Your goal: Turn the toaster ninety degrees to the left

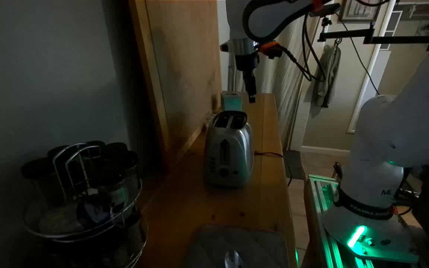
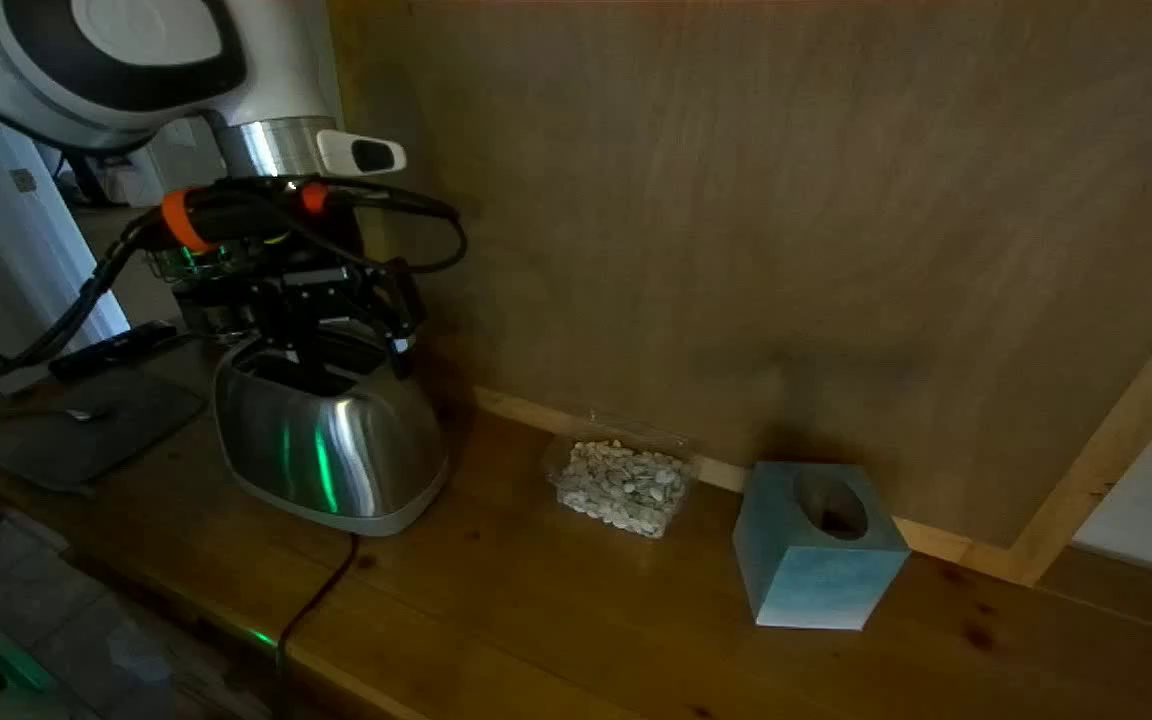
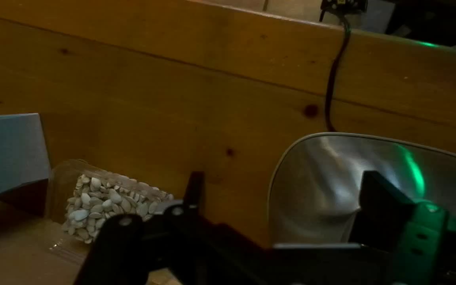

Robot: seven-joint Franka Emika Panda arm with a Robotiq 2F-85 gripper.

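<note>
The toaster [image 1: 229,156] stands upright on the wooden table in both exterior views, shiny silver with dark top slots. Its lever and button end faces the camera in an exterior view; its long side [image 2: 336,460] shows in an exterior view. My gripper [image 1: 251,98] points down above the toaster's far end, with a gap below its tips. Its spread fingers also show in an exterior view [image 2: 356,362] in front of the slots. In the wrist view, the jaws [image 3: 283,186] are wide apart and empty; one finger overlaps the toaster [image 3: 315,186], the other the seed container and wood.
A clear container of pale seeds [image 2: 626,485] and a blue box [image 2: 821,550] stand along the wooden panel [image 2: 736,220]. A cord [image 2: 321,590] runs over the table edge. A grey mat [image 1: 237,245] with a spoon [image 1: 233,259] and a jar rack [image 1: 84,190] are nearby.
</note>
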